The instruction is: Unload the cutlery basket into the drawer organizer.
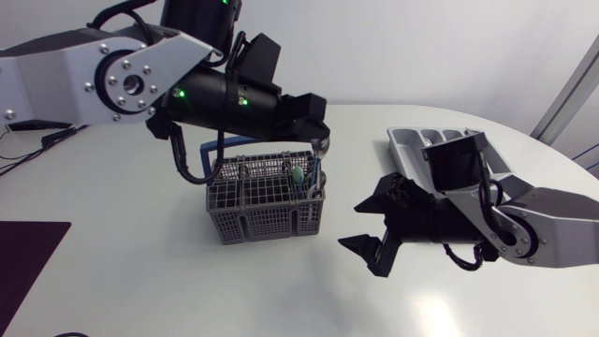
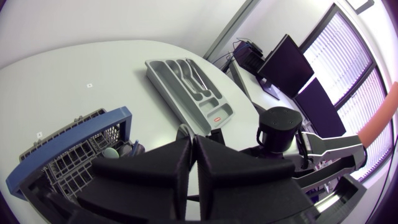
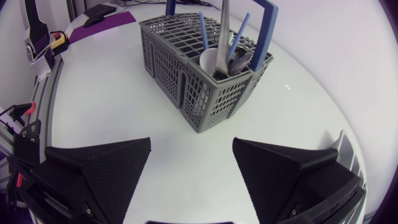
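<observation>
- Your left pincer (image 1: 321,142) hangs over the far right corner of the cutlery basket (image 1: 253,211); its fingers (image 2: 168,162) are clenched almost together on the top of a silver utensil (image 3: 225,25) that stands upright in that corner
- The basket, grey mesh with a blue handle (image 3: 264,31), sits on the white counter (image 1: 140,281) near its middle; you can see blue-handled pieces (image 3: 202,31) and a pale rounded piece (image 1: 295,173) in the same compartment as the silver utensil
- Your right pincer (image 1: 356,225) is released, fingers spread wide, low over the counter just right of the basket and pointing at it, touching nothing
- The drawer organizer (image 2: 186,84), a grey tray with several slots, lies on the counter well to the right of the basket, behind your right arm, which hides part of it in the head view
</observation>
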